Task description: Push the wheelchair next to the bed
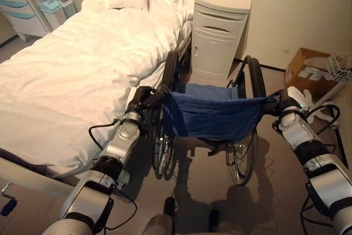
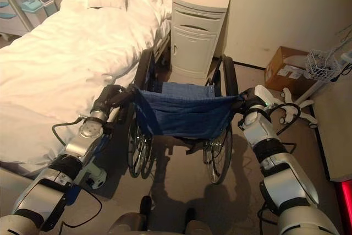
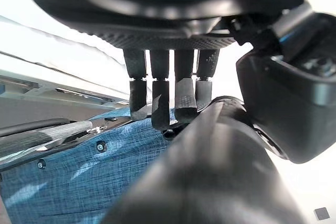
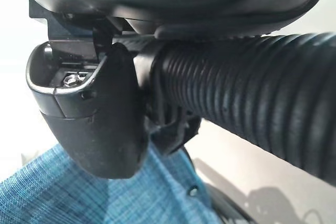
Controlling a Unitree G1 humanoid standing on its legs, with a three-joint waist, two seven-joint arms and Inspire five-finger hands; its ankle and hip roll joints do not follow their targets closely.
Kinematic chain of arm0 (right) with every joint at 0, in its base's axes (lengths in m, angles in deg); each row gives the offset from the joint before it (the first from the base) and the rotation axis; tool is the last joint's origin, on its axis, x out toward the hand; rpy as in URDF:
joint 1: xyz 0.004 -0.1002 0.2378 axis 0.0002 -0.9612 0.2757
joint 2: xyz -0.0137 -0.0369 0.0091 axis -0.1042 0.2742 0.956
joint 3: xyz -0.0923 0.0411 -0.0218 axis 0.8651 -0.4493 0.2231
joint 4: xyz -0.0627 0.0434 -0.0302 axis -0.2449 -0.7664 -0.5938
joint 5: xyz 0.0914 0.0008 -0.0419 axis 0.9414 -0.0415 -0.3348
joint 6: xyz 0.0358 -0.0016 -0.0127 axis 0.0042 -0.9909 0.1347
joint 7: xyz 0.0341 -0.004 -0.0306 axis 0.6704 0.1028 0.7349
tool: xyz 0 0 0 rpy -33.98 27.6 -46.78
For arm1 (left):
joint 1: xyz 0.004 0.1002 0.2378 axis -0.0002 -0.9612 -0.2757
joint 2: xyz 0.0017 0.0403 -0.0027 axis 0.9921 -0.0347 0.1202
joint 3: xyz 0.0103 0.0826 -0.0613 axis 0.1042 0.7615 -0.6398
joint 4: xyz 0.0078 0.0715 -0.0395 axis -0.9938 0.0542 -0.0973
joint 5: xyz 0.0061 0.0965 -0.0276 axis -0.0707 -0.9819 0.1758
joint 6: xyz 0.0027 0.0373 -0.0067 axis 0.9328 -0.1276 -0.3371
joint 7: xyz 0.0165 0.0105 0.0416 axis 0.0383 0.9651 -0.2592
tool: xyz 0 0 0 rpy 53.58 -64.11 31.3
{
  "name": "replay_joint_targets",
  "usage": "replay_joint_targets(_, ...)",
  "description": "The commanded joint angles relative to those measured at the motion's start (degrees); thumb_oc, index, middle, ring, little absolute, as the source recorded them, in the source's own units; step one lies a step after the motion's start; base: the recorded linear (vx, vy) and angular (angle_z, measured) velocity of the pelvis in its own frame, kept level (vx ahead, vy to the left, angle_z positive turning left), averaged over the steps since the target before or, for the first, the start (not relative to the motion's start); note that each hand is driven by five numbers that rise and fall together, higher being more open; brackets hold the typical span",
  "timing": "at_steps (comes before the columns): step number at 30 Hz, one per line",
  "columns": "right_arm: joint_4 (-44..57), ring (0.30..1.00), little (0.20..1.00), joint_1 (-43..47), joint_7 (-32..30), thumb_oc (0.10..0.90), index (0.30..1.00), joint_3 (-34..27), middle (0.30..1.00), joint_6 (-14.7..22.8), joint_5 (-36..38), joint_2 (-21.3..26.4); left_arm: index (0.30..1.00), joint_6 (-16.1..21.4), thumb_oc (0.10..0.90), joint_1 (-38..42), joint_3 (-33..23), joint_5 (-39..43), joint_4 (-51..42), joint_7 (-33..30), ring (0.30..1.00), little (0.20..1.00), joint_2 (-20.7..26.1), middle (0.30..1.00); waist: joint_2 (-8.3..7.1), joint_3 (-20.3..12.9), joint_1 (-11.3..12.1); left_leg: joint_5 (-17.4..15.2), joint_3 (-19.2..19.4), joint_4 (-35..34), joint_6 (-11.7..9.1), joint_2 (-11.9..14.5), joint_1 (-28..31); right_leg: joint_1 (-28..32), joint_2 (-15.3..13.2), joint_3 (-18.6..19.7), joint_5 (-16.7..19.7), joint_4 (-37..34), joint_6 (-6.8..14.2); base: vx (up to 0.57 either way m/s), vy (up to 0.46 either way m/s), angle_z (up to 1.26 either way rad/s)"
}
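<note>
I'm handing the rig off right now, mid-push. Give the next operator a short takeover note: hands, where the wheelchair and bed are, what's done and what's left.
Left hand: fingers curled over the wheelchair's left push handle.
Right hand: on the right push handle; the thumb lies against the ribbed grip.
Wheelchair: upright on the floor, its left wheel close beside the bed, facing the white cabinet by the wall.
Done: both handles gripped, chair alongside the bed's edge.
Left: judge whether it is close enough; perhaps ease it nearer, then release. A cardboard box sits off to the right.
</note>
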Motion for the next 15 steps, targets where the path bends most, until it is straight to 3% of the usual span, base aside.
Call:
replay_joint_targets(1,1.2,0.3,0.3,0.6,6.1,0.4,0.3,5.1,0.3,7.4,2.2,-5.8,0.316,-2.0,0.411,-0.3,3.6,-2.2,4.2,0.0,0.316,0.316,0.7,0.316,1.55,2.5,2.9,-1.3,0.2,-1.6,1.4,-1.7,3.5,-0.1,-2.2,1.1,-0.8,5.7,2.1,0.01,0.022,0.07)
replay_joint_targets(2,1.2,0.392,0.392,0.4,6.0,0.461,0.392,5.1,0.392,7.4,2.1,-5.8,0.422,-1.9,0.482,-0.3,3.6,-2.2,4.2,0.0,0.422,0.422,0.7,0.422,1.56,2.5,2.8,-1.4,0.2,-1.5,1.4,-1.7,3.5,-0.1,-2.2,1.1,-0.8,5.7,2.1,0.0,0.018,0.05)
replay_joint_targets(3,1.5,0.9,0.9,0.0,5.9,0.8,0.9,4.8,0.9,7.1,1.6,-5.8,0.9,-2.2,0.8,-0.5,3.5,-2.8,4.0,0.2,0.9,0.9,0.8,0.9,1.61,2.5,2.8,-1.5,0.2,-1.5,1.6,-1.7,3.6,-0.1,-2.2,1.2,-0.9,5.9,2.1,0.0,0.0,0.0)
replay_joint_targets(9,5.0,0.9,0.9,-1.2,7.8,0.8,0.9,3.8,0.9,6.3,3.1,-4.3,0.9,-3.1,0.8,-1.9,2.6,-3.8,2.5,2.3,0.9,0.9,1.8,0.9,1.55,2.0,2.4,-1.7,0.5,-1.9,1.7,-1.3,4.6,0.5,-1.8,1.7,-0.9,5.8,2.1,0.01,0.001,-0.04)
replay_joint_targets(15,10.2,0.9,0.9,-0.7,13.5,0.8,0.9,1.2,0.9,3.1,16.3,-1.4,0.9,-4.3,0.8,-2.5,0.5,-0.8,0.5,6.3,0.9,0.9,4.2,0.9,1.26,1.0,1.9,-2.0,0.9,-2.3,1.6,-0.8,5.8,0.9,-1.5,1.8,-1.3,5.9,2.0,0.0,-0.003,-0.01)
